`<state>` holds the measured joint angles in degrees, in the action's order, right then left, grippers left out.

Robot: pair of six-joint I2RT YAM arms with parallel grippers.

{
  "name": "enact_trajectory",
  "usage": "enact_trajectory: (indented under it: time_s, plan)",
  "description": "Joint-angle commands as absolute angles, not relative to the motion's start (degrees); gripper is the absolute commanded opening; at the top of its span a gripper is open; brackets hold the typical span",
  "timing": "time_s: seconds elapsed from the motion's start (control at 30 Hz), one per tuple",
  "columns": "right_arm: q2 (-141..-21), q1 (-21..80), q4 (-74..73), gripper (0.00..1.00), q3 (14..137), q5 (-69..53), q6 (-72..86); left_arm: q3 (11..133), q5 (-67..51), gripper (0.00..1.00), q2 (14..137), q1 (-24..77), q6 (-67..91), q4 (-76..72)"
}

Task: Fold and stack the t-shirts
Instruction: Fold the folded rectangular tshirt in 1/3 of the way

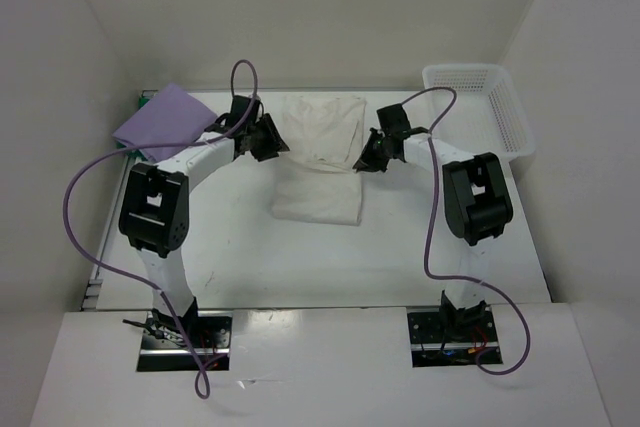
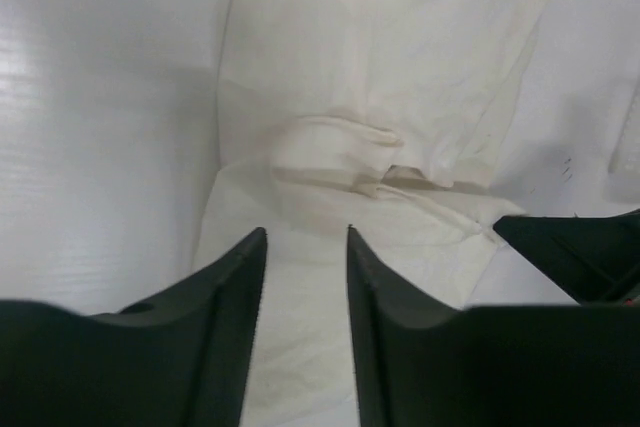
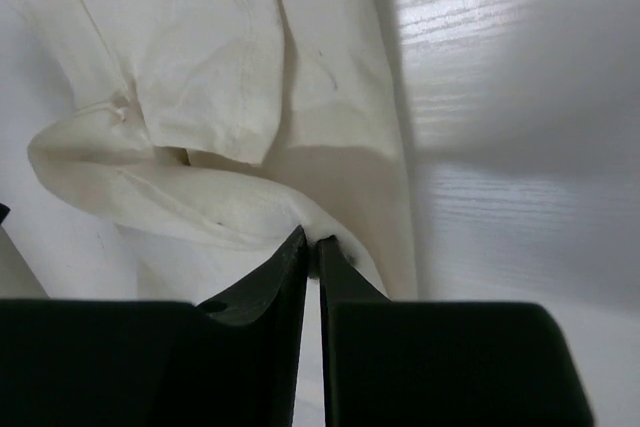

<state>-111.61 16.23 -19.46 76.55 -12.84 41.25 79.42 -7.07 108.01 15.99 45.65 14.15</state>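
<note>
Left gripper (image 2: 307, 232) is spread above the cream shirt (image 1: 318, 187), with nothing between its fingers. Right gripper (image 3: 312, 239) is almost pressed together at a raised fold of that shirt; whether it pinches the cloth I cannot tell. Partly folded, the cream shirt lies on the table (image 1: 400, 247) between both grippers, the purple shirt (image 1: 165, 119) at far left.

White table (image 1: 300, 257) under cream t-shirt (image 1: 318, 152), lavender t-shirt (image 1: 165, 122), lattice basket (image 1: 515, 127)

Overhead view: bright, even, diffuse light, faint shadows on the table (image 1: 330, 257). Left wrist view: glare at 9 o'clock, cream-white shirt (image 2: 400, 97) sharp, near foreground dark and soft. Right wrist view: glare at 1 o'clock, shadow at 3 o'clock
</note>
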Motion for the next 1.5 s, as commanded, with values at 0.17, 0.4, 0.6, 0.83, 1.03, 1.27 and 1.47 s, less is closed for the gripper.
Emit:
enact_trajectory:
  time_s: [0.17,0.4,0.6,0.83,1.03,1.27,1.47]
  plan:
    - [-110.58,15.64,-18.63,0.36,80.06,-9.85,40.26,78.94,-10.28,0.62,104.26,13.72,43.25,9.67]
    - [-102.13,18.27,-19.07,0.35,78.05,-8.61,39.73,63.12,-20.3,0.45,93.08,19.58,50.96,4.39]
    - [-109.06,25.91,-16.79,0.1,80.06,-12.57,40.25,54.41,-22.93,0.44,92.45,22.5,53.53,1.23]
    - [-123.74,23.56,-16.69,0.08,92.01,-18.45,39.2,51.08,-19.44,0.44,97.46,22.5,49.84,2.29]
    - [-131.39,20.48,-16.08,0.07,99.66,-19.95,39.29,48.6,-15.3,0.46,95.37,21.8,48.6,4.66]
    - [-128.6,19.25,-17.23,0.07,98.89,-23.2,39.81,46.76,-11.95,0.62,88.17,19.78,47.55,7.82]
    - [-110.7,20.3,-14.86,0.33,84.95,-19.88,41.39,45.09,-11.5,0.63,83.75,19.07,48.6,5.98]
